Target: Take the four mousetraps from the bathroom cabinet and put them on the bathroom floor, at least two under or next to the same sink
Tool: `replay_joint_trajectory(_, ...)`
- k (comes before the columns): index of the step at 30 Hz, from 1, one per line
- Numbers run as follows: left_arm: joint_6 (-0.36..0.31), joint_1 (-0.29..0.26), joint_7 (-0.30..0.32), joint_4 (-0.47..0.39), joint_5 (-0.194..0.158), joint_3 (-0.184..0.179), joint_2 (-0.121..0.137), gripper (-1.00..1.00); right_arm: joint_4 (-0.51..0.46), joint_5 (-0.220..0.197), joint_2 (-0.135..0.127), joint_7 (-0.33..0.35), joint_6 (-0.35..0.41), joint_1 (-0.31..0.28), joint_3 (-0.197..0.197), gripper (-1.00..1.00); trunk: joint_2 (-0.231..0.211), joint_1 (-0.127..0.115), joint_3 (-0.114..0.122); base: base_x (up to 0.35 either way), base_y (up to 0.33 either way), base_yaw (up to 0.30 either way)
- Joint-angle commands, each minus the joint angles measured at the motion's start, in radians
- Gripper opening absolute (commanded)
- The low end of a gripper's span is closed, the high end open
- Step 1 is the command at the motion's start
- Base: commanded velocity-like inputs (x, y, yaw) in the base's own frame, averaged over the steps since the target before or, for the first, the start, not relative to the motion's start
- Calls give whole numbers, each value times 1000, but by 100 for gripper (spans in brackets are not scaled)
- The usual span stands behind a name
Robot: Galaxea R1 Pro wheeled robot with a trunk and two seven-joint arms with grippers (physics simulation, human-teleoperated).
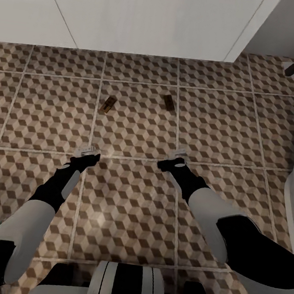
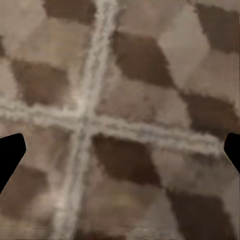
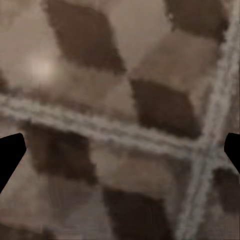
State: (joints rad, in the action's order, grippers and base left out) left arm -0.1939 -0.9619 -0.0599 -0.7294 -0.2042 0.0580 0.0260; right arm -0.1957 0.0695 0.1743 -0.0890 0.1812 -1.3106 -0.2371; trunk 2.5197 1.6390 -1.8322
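Cube-patterned tile spreads across the bathroom floor (image 1: 125, 200), brown, beige and white with pale grout lines, running up to a white two-door vanity front (image 1: 137, 15) at the far edge of the head view. Two mousetraps already lie flat on the tiles just in front of that unit — one (image 1: 107, 104) just right of a grout line, the other (image 1: 168, 102) a little to its right, the pair near each other but apart.

Our left gripper (image 1: 88, 153) hangs low over the floor beside a grout crossing, and our right gripper (image 1: 177, 159) sits at much the same height, further right. Both wrist views look straight down at bare tile, with the dark fingertips (image 2: 11, 155) (image 3: 11, 155) showing far apart at opposite edges and nothing between them, so we judge both grippers released and empty.

From how things lie, we judge about half the task done — if the white unit is the sink's vanity, these two traps may already meet the next-to-the-sink condition, though the basin itself is not visible here. The step in hand looks like clearing away to fetch the remaining traps. To do it well, we should lift both arms straight up before turning, keep the fingers clear of the two small boards, and steer the base so its wheels do not roll over or nudge them.
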Motion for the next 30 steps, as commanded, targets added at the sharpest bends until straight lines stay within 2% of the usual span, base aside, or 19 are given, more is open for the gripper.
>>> replay_joint_trajectory(1,-6,0,-5,-2,-11,-1,0,100,-2,7,0,-3,8,0,-3,100,0,-1,0,-333,0,0)
replay_joint_trajectory(16,-6,0,-5,-2,-11,-2,0,100,-2,7,0,-3,8,-1,-2,100,0,-1,0,-309,0,0)
replay_joint_trajectory(30,-6,0,-3,-27,-12,-4,1,100,-1,7,0,-3,8,0,-2,100,0,-1,0,-45,0,0)
